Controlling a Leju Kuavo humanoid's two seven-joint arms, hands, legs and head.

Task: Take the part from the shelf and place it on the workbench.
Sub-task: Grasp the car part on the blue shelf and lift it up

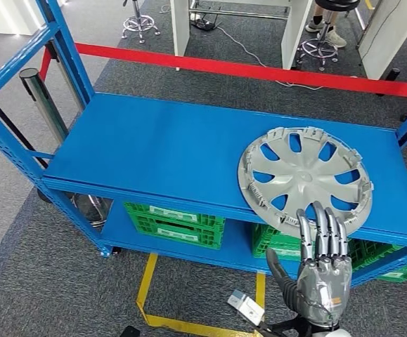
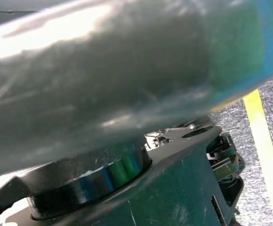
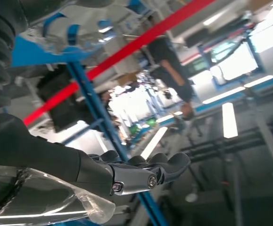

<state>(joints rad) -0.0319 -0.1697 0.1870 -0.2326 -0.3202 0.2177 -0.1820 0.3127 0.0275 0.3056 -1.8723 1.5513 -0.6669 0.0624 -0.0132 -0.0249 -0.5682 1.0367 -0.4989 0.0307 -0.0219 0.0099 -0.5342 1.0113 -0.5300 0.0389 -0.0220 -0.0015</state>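
A silver-grey wheel cover [image 1: 304, 178] lies flat on the right part of the blue shelf's top board [image 1: 164, 147], its near rim hanging slightly over the front edge. My right hand [image 1: 322, 267] is raised just in front of that rim, fingers stretched upward and apart, the tips overlapping the cover's near edge; whether they touch it is unclear. It holds nothing. In the right wrist view the fingers [image 3: 142, 172] lie straight out, with a blue shelf post and the room beyond them.
Green crates [image 1: 177, 223] sit on the lower shelf. A red barrier tape [image 1: 243, 70] runs behind the shelf, with stools and a person's feet [image 1: 325, 31] beyond. Yellow floor tape [image 1: 147, 295] lies on the carpet in front.
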